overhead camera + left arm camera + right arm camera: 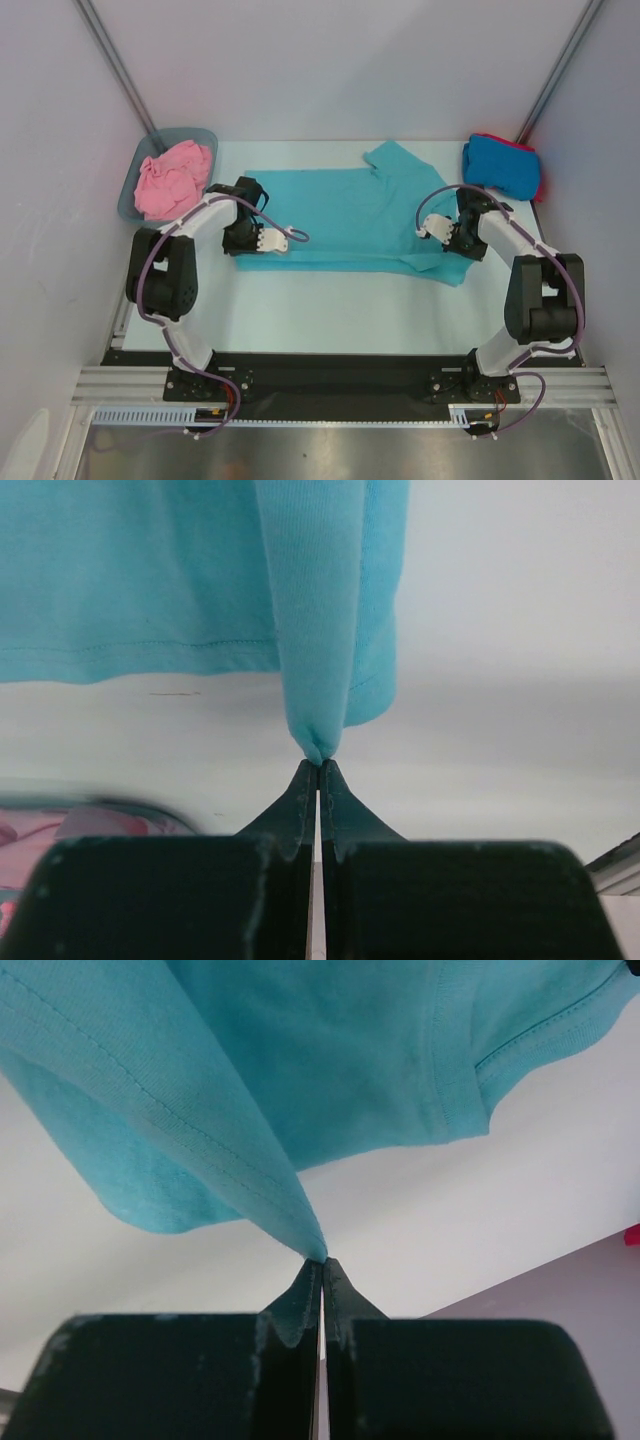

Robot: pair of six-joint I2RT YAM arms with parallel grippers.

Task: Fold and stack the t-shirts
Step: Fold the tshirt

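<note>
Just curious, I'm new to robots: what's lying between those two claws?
The teal t-shirt stretches between the left gripper and right gripper, each pinching an edge; the top view shows it.

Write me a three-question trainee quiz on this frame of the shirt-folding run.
1. True or false: the left gripper and the right gripper are each shut on a pinch of the teal t-shirt.
2. Where is the pink t-shirt? A) crumpled in the grey-blue tub; B) spread flat at the near edge; C) held by the right gripper.
3. Fill in: the bright blue t-shirt lies folded at the far ____ corner of the table.

Key: 1 true; 2 A; 3 right.
</note>
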